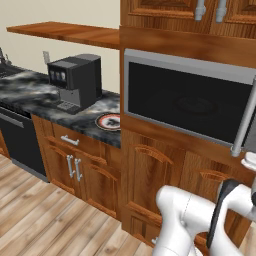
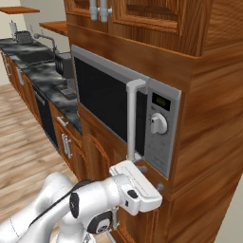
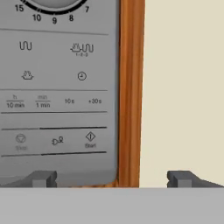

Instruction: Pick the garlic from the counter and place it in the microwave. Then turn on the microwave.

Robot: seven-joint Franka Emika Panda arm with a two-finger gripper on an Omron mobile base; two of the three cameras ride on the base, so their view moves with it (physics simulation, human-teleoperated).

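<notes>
Your pincer (image 3: 112, 178) sits spread and empty before the microwave (image 2: 118, 102) panel, near the Start button (image 3: 90, 140), placed for pressing.

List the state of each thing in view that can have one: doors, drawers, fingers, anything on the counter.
microwave: door shut, bar handle upright.
knob: on the control panel, untouched.
gripper: fingers wide apart, holding nothing, facing the control panel near the Start button.
counter cabinets: doors and drawer shut.
upper cabinets: doors shut.
plate: flat on the counter.
coffee machine: upright on the counter.
</notes>
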